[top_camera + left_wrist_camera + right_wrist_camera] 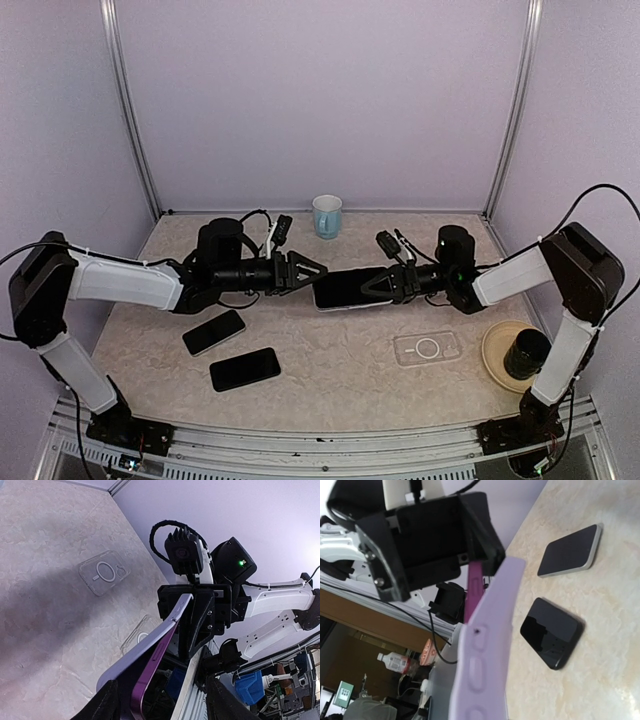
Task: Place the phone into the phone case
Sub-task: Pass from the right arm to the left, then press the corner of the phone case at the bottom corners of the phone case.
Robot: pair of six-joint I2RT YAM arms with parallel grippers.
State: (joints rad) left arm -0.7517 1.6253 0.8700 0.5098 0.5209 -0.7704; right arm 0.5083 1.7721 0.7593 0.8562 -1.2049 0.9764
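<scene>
A lavender phone case (345, 303) and a purple phone (345, 287), dark screen up, hang above the table's middle between both arms. In the left wrist view the phone's purple edge (150, 672) sits in the case (142, 647) at the far end and stands away from it at the near end. My right gripper (383, 285) is shut on the case's right end; its fingers (197, 617) clamp it. My left gripper (306, 272) is at the phone's left end with its fingers (106, 705) spread wide, one beside the case. The case (487, 645) is in the middle of the right wrist view.
Two other phones (213, 331) (245, 368) lie front left. A clear case with a ring (427, 348) lies front right; a second clear case (136, 636) lies under the held phone. A mug (327, 215) stands at the back, and a plate (497, 360) with a dark cup at right.
</scene>
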